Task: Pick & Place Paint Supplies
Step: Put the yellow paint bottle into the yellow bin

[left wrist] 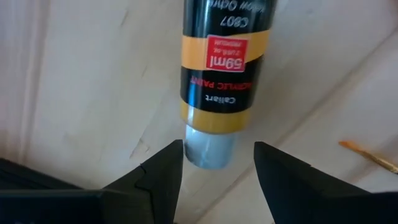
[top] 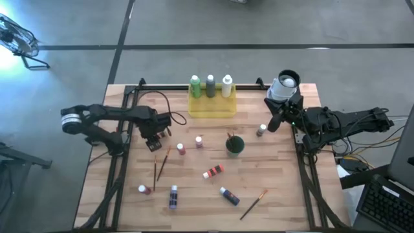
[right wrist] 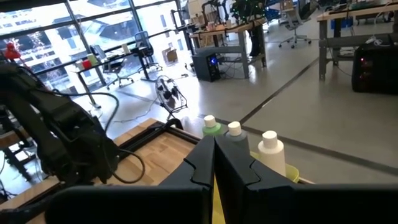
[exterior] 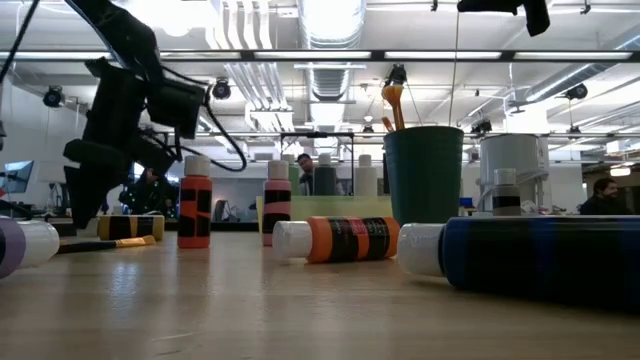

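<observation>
Lying on the worktop (top: pixel 272 194) right under your left hand (left wrist: pixel 217 163) is a yellow-banded paint bottle (left wrist: pixel 225 62), its pale cap between the spread fingers (left wrist: pixel 158 171), not yet gripped. Keep the hand centred on the cap and lower it until the pads straddle the neck, then close. That arm reaches in from the left, wrist tipped down. Your right hand (right wrist: pixel 214 163), fingers together and empty, waits raised by the yellow tray (top: pixel 211 107).

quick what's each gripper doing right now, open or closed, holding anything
Left gripper: open, its fingers either side of the cap of a lying yellow paint bottle, not yet gripping.
Right gripper: shut, holding nothing.
</observation>
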You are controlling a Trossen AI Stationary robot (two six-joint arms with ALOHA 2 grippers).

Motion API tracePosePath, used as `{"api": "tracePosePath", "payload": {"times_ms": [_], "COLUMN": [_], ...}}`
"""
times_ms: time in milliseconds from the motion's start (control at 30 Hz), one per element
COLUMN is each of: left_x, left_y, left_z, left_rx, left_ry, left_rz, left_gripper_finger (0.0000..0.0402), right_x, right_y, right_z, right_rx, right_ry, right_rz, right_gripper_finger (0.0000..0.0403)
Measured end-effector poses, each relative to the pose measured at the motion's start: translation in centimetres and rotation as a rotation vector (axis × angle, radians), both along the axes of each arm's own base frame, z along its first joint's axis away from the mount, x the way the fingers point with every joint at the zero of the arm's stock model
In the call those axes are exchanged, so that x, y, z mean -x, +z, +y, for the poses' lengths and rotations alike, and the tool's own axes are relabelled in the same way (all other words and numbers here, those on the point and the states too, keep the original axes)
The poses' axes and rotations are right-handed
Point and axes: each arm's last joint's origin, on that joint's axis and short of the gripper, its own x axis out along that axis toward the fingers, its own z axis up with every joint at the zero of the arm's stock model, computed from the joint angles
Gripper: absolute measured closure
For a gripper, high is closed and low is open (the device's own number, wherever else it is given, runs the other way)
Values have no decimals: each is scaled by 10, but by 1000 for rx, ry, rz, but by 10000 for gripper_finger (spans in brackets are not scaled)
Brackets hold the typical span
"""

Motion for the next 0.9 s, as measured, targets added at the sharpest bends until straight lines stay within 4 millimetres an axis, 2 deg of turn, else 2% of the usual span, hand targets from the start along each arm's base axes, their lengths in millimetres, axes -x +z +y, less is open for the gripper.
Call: {"api": "tracePosePath", "payload": {"times_ms": [200,333,600,900], "left_x": [-9,-12,-10,-8], "left_y": [-15,-19,-15,-8], "left_z": [4,4,4,3], "left_rx": [-6,3,-14,-17], "left_ry": [13,10,9,2], "left_rz": [27,34,17,-21], "left_gripper_finger": [200,215,259,248], "right_x": [0,0,0,0], "right_y": [0,0,-1,-1], "right_z": [0,0,0,0], "right_rx": [-2,-2,-2,0], "right_ry": [16,18,20,20], "right_rz": [1,1,8,16], "right_gripper_finger": [394,394,394,394]}}
